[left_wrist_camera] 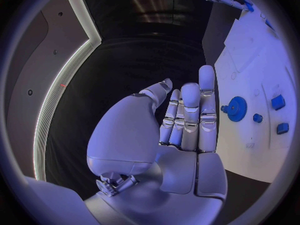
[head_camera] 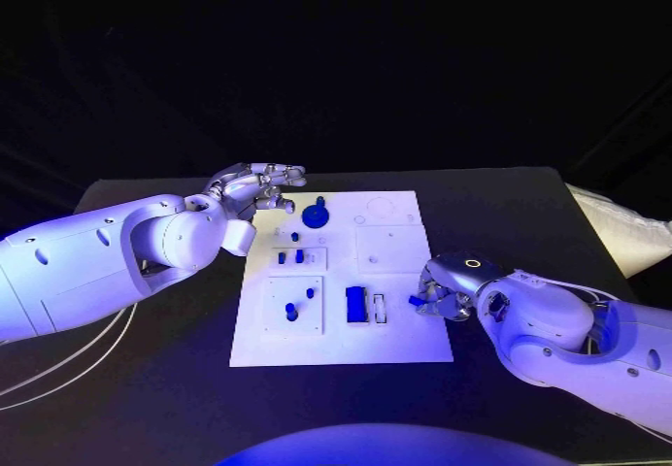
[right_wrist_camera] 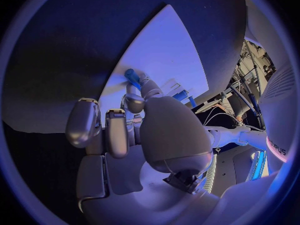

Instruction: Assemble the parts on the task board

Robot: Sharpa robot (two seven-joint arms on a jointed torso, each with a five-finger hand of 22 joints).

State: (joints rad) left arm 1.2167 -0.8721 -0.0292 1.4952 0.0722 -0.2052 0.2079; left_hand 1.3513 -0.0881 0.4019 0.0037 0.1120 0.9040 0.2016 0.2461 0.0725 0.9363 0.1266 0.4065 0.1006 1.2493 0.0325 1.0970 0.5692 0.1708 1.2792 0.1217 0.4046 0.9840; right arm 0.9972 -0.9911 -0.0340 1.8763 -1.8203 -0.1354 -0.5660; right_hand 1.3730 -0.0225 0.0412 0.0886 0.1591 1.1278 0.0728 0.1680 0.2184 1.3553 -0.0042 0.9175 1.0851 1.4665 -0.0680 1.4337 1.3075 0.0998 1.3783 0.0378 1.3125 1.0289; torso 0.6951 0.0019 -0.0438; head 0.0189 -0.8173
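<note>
The white task board (head_camera: 396,335) lies mid-table. On it are a blue gear (head_camera: 317,214), two small blue pegs (head_camera: 290,257), another peg (head_camera: 291,311) and a blue block (head_camera: 355,303). My left hand (head_camera: 259,184) hovers at the board's far left corner, fingers straight and holding nothing (left_wrist_camera: 184,117); the gear (left_wrist_camera: 237,108) lies just beyond its fingertips. My right hand (head_camera: 446,289) is at the board's right edge and pinches a small blue part (head_camera: 418,302) between thumb and finger. In the right wrist view that part (right_wrist_camera: 132,76) sits at the fingertips, over the board (right_wrist_camera: 169,50).
A white slot piece (head_camera: 378,309) lies next to the blue block. The black table (head_camera: 519,209) runs wide on both sides of the board. A pale bag-like thing (head_camera: 630,233) sits off the table's right edge.
</note>
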